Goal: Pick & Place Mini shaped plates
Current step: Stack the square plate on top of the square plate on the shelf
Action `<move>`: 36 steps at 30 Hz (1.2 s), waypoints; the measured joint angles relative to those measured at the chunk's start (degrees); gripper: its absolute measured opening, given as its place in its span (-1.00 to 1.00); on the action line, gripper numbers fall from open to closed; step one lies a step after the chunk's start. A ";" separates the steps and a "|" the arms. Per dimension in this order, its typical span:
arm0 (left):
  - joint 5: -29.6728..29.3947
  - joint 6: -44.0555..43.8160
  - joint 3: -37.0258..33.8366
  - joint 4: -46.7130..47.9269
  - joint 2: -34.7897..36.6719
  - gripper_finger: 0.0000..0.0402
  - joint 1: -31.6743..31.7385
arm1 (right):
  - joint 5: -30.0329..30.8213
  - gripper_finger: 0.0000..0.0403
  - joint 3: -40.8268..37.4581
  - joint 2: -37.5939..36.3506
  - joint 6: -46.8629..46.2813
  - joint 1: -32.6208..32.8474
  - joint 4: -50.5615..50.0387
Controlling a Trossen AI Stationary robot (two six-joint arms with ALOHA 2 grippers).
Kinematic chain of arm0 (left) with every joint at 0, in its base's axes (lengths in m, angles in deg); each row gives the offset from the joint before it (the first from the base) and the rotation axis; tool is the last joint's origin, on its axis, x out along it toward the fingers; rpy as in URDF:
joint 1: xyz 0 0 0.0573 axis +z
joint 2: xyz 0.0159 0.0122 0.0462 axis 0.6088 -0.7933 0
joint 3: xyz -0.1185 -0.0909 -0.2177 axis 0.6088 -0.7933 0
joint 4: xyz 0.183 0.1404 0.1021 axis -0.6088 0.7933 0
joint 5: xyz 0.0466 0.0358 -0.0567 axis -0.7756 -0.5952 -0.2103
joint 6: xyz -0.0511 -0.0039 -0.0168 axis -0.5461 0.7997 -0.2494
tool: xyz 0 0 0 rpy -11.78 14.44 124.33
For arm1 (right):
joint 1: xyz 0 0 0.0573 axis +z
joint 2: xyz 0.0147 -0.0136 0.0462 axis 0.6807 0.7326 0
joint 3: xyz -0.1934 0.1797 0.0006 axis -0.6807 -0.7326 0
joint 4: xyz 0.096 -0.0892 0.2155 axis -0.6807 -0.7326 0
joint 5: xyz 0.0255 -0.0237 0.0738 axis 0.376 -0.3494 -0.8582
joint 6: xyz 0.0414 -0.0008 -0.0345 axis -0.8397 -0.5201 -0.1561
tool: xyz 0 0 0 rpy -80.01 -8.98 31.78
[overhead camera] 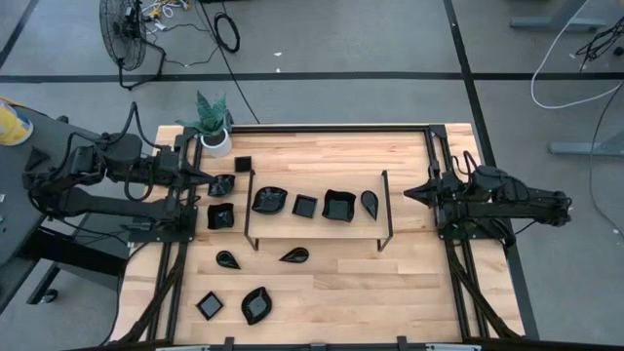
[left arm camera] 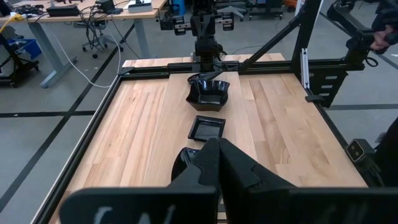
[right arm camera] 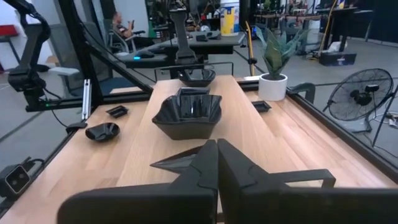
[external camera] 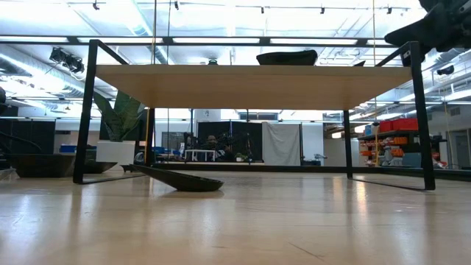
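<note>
From above, we see the mini shaped plates (overhead camera: pixel 305 205) split in two lots: four sit in a row on the raised wooden shelf (overhead camera: pixel 317 229) inside the thin black frame, a leaf, a flat square, a deep wavy square and a teardrop, while the others lie scattered on the wooden surface (overhead camera: pixel 409 288) around and below it. We judge the shelf row to be the sorted display and the loose ones the stock yet to be moved. The left pincer (overhead camera: pixel 208 177) waits at the left edge just beside a small dish near the potted plant (overhead camera: pixel 213 122); the right pincer (overhead camera: pixel 409 192) points in from the right edge, near the teardrop. Both are closed and empty.

From table height, we see one teardrop dish (external camera: pixel 180 180) lying in front of the shelf and another dish on top of it.

In the left wrist view, our left pincer (left arm camera: pixel 214 149) has its tips pressed together over the row, gripping nothing.

In the right wrist view, the right pincer (right arm camera: pixel 216 149) is likewise fully closed, with the teardrop just ahead and the deep wavy plate (right arm camera: pixel 188 115) beyond; it touches neither, as far as we can tell.
</note>
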 joint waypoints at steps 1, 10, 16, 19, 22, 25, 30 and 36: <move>0.00 0.00 0.00 0.00 0.00 -0.99 0.00 | 0.00 -1.00 0.00 0.00 0.00 0.00 0.12; 0.00 0.00 0.00 0.00 -0.02 -0.99 0.00 | -0.32 -1.00 0.00 0.00 -0.31 0.00 0.37; 0.00 0.00 0.00 0.00 -0.01 -0.99 0.01 | -0.49 -0.95 0.00 0.00 -3.53 0.00 0.86; 0.00 0.00 0.00 0.00 0.00 -0.99 0.00 | -0.50 -0.91 0.00 0.02 -3.66 0.00 0.86; 0.00 -0.02 0.00 -0.02 -0.02 -0.99 0.02 | -0.50 -0.88 0.00 0.02 -2.19 0.00 0.86; 0.00 -0.02 0.00 -0.01 0.00 -0.99 0.01 | -0.50 -0.87 0.00 0.02 -0.86 0.00 0.86; 0.00 -0.01 0.00 -0.01 0.00 -0.99 0.00 | -0.50 -0.88 0.00 0.02 -1.32 0.00 0.87; 0.00 0.00 0.00 0.00 0.00 -0.99 0.00 | -0.47 -0.89 0.00 0.04 -1.35 0.00 4.23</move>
